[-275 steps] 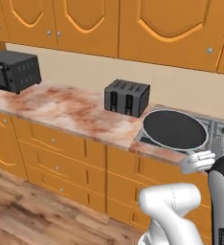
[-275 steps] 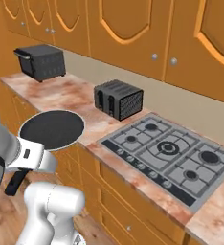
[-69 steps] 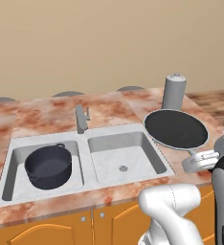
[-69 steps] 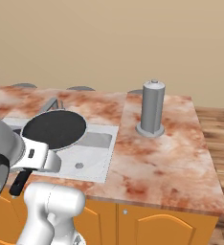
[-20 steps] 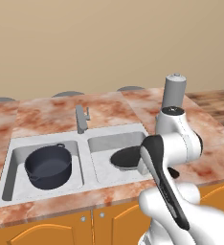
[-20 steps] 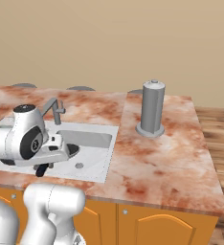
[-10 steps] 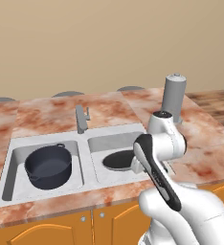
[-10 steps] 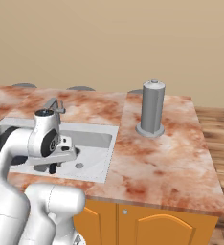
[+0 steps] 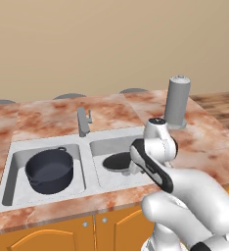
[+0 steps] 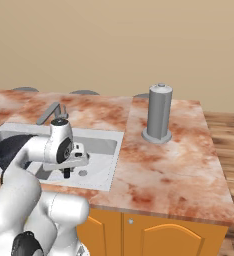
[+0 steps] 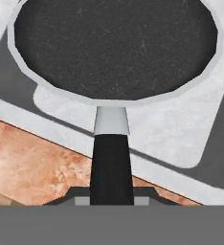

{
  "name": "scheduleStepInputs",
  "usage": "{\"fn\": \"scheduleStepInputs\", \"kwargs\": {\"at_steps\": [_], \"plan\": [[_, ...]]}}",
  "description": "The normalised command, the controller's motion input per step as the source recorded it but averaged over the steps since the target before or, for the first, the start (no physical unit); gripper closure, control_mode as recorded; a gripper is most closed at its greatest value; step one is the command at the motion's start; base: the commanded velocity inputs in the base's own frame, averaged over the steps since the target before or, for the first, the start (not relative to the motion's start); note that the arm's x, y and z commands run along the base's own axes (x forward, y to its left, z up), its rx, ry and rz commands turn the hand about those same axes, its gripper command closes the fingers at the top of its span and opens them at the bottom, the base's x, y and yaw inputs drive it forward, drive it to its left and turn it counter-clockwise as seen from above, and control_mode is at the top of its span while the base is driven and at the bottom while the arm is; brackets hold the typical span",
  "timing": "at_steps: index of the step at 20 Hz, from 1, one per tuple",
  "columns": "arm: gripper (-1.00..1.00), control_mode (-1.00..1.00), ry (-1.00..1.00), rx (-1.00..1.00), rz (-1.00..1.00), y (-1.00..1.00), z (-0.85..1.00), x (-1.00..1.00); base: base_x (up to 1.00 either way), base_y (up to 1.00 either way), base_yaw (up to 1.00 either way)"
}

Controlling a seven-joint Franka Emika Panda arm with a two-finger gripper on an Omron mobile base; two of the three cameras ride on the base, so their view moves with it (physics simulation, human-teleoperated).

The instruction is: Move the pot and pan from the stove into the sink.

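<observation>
The black pan (image 11: 114, 48) lies low inside the right basin of the light grey sink (image 9: 44, 144), its round dark face tilted in the left base view (image 9: 117, 161). My gripper (image 11: 111, 200) is shut on the pan's long black handle (image 11: 111, 162), at the basin's front edge. From the right base view the gripper (image 10: 66, 169) points down over that basin, with the handle's end poking out below. The dark blue-grey pot (image 9: 49, 169) stands in the left basin, apart from the pan. The stove is out of view.
A grey faucet (image 9: 82, 121) rises behind the middle of the sink. A tall grey cylinder (image 9: 177, 100) stands on the marble counter (image 10: 159, 170) to the right of the sink. Wooden cabinet fronts run below the counter edge.
The arm has sunk and carried the pan slightly left in the right basin, and the pan is still tilted. The pot has not moved.
</observation>
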Motion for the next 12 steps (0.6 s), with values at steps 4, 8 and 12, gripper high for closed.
{"fn": "scheduleStepInputs", "kwargs": {"at_steps": [4, 8, 12], "plan": [[1.0, -1.0, 0.0, 0.0, 0.0, -0.05, -0.33, 0.62, 0.0, 0.0, 0.0], [1.0, -1.0, 0.0, 0.0, 0.0, 0.0, -0.3, 0.62, 0.0, 0.0, 0.0], [1.0, -1.0, 0.0, 0.0, 0.0, 0.0, -0.2, 0.54, 0.0, 0.0, 0.0]]}}
